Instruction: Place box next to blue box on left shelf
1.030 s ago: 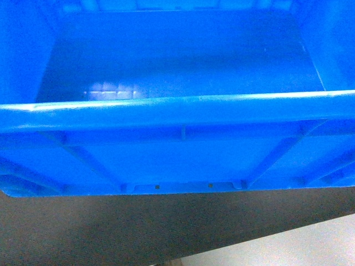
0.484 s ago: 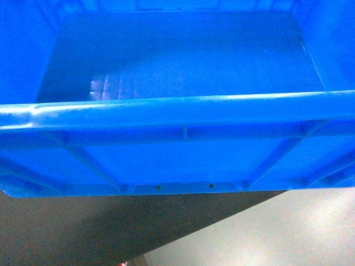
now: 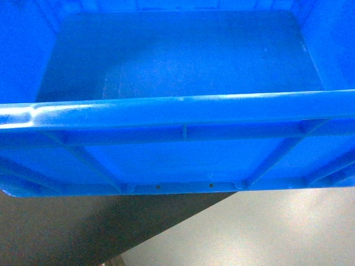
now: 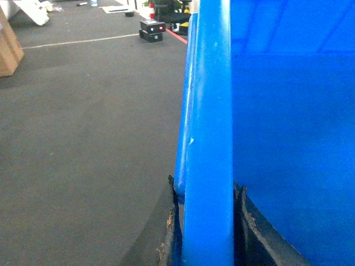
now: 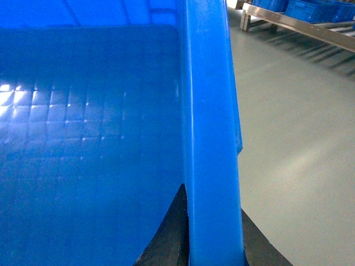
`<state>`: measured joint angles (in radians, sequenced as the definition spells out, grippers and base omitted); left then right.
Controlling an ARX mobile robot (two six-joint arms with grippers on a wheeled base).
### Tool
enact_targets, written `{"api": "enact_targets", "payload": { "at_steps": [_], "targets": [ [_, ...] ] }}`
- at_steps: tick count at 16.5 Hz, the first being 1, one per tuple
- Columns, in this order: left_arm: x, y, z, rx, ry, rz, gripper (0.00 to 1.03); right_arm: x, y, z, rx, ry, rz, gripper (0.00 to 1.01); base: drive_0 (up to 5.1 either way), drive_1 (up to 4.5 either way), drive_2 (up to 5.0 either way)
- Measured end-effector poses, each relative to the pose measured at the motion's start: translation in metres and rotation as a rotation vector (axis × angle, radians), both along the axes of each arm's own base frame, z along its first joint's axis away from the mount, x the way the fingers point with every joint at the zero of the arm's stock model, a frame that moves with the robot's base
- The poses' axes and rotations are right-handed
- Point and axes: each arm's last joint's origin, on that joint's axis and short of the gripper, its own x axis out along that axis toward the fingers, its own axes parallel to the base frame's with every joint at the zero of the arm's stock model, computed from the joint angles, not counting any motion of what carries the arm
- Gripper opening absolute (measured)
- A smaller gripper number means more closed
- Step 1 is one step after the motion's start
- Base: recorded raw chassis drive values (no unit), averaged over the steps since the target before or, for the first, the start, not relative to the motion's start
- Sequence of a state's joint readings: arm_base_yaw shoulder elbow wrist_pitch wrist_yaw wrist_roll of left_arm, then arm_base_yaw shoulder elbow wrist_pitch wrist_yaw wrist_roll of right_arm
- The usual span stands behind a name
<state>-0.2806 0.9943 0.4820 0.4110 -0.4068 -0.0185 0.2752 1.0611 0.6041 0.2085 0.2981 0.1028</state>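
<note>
- Head view: the box (image 3: 177, 111) fills the frame, empty and carried above the floor; dark flooring (image 3: 66, 233) sits at 7 o'clock, pale flooring (image 3: 277, 233) at 5 o'clock. No shelf shows here, so placement appears not yet done.
- Left wrist view: the left gripper (image 4: 206, 233) is clamped astride the box's rim, its pads on both sides. Dark floor spreads toward 9 o'clock, a cardboard carton (image 4: 8, 47) at 10 o'clock.
- Right wrist view: the right gripper (image 5: 213, 233) likewise pinches the rim. At 1 o'clock, a rack (image 5: 299, 22) bearing blue crates (image 5: 310, 8) stands well apart across the pale floor.
</note>
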Motion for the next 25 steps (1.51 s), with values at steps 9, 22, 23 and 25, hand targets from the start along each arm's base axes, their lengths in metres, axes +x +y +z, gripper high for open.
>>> {"api": "enact_targets", "payload": {
  "at_steps": [9,22,23,25],
  "targets": [
    [0.0000,0.0000,0.0000,0.000,0.000,-0.001,0.17,0.0000,0.0000,-0.0001,-0.001,0.001,0.000,0.08,-1.6,-1.56,-1.6],
    [0.0000,0.0000,0.0000,0.000,0.000,-0.001,0.17,0.0000,0.0000,0.0000,-0.003,0.000,0.000,0.08,-1.6,-1.58,-1.6],
    [0.0000,0.0000,0.0000,0.000,0.000,-0.001,0.17,0.0000,0.0000,0.0000,-0.002,0.000,0.000,0.08,-1.6,-1.60,-1.6],
    [0.0000,0.0000,0.0000,0.000,0.000,-0.001,0.17,0.0000,0.0000,0.0000,-0.003,0.000,0.000,0.08,-1.6,-1.60,-1.6]
  ]
}}
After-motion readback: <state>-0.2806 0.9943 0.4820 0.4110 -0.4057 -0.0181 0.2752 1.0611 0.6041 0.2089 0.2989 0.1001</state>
